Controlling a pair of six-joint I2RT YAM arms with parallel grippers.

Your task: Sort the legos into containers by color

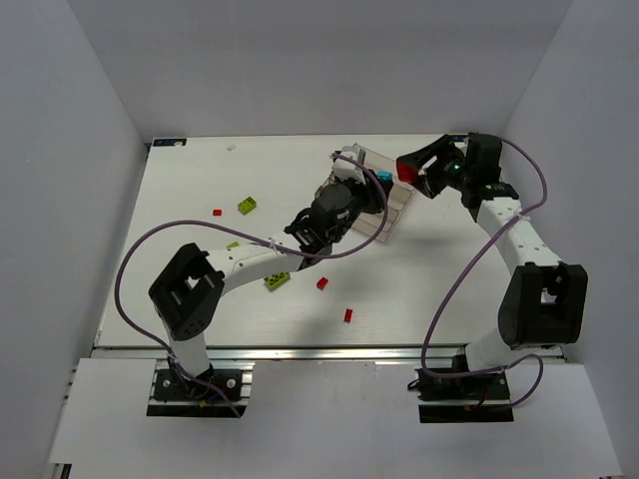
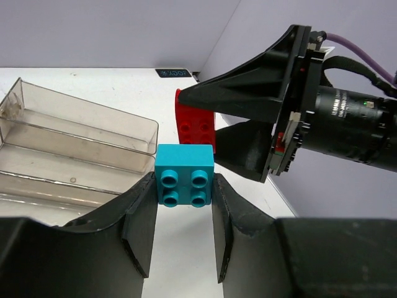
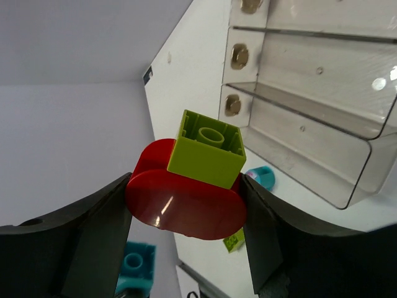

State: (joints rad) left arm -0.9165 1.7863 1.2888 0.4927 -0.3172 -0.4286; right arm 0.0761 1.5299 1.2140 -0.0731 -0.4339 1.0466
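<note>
**Both claws loaded at the clear tray, nothing dropped yet**

On the white table (image 1: pixel 180 299), the clear tray (image 1: pixel 397 212) sits centre-right in the top view, its long compartments running from upper left to lower right. The left gripper (image 2: pixel 184 202) is clenched on a cyan brick (image 2: pixel 184 175), studs facing the camera. In its wrist view the tray's open compartments lie immediately left of the claw, so this arm looks nearer to a drop. The right gripper (image 3: pixel 186 214) is clamped on a red brick (image 3: pixel 186 208) with a lime brick (image 3: pixel 208 149) touching its top. From this claw the tray lies to the upper right, apart. A loose lime brick (image 1: pixel 277 281) and a loose red brick (image 1: pixel 347 315) lie lower left of the tray, well apart from it.
</note>
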